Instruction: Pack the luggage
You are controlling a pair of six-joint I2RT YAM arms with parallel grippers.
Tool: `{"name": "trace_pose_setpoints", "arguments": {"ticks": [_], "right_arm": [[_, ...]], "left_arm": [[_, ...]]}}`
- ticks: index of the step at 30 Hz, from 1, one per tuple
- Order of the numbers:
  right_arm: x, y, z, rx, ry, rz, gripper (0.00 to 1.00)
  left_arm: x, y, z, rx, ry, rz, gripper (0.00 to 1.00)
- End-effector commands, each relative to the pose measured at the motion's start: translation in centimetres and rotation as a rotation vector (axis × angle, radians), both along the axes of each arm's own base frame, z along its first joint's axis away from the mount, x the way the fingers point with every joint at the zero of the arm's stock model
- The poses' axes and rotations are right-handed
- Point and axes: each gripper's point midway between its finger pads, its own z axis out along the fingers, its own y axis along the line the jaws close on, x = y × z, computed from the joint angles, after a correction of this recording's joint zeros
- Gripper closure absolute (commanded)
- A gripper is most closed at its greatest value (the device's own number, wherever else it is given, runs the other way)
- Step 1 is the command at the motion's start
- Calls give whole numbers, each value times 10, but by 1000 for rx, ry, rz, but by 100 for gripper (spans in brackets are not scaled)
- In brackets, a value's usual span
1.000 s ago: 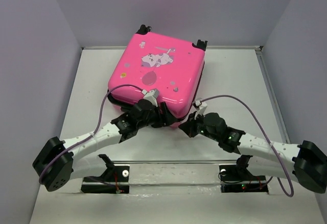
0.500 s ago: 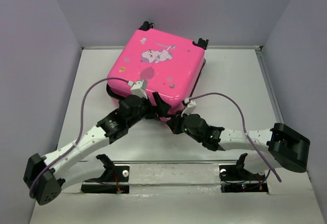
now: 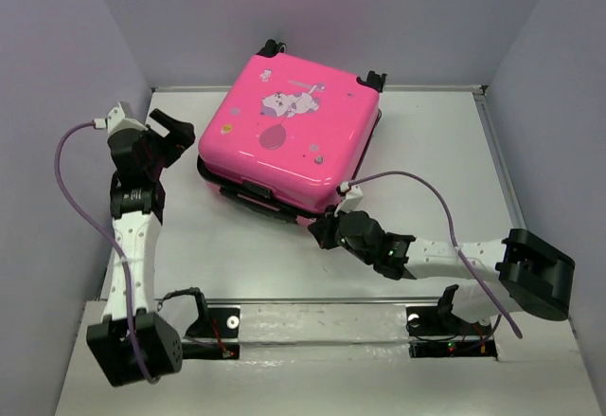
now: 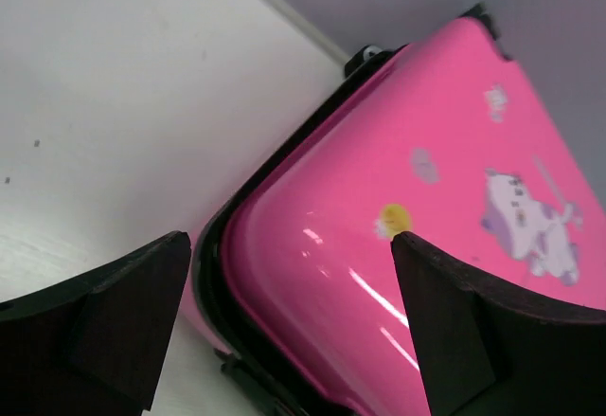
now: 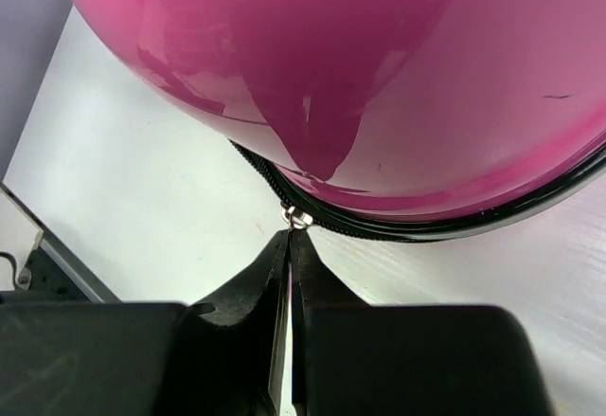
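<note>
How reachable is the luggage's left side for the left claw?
Probably yes: the left claw is open and faces the left corner of the luggage, with only bare table between. The right claw, shut at the zipper pull on the near edge, sits clear of that side.

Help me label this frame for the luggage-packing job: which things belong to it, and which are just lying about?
Job: closed hot-pink hard-shell suitcase with cartoon print; its small metal zipper pull; right gripper, shut at that pull; left gripper, open, apart from the suitcase.
Not the job: white table; metal strip along its near edge.
</note>
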Motion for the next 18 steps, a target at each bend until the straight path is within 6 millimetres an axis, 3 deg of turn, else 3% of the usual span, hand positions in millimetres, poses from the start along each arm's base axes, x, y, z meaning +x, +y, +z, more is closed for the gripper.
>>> {"name": "trace_pose_setpoints", "arguments": {"ticks": [1,6,11,13,18], "right_arm": [[3,7,25,-2,-49,-2,93],[6,10,24,-48,-52,6,93],[10,21,28,-72,-68,27,93],[13,26,26,-103,-74,37,93],[23,56,37,-115,-94,77,93]], "left_arm": [[16,7,-44,-146,71,-35,1],[31,10,-88,-270,143,-15,1],[41,0,-106,-369,160,-52,2],[38,-8,-120,-398,174,-60,7],[19,-40,-170,-461,254,-118,42]]}}
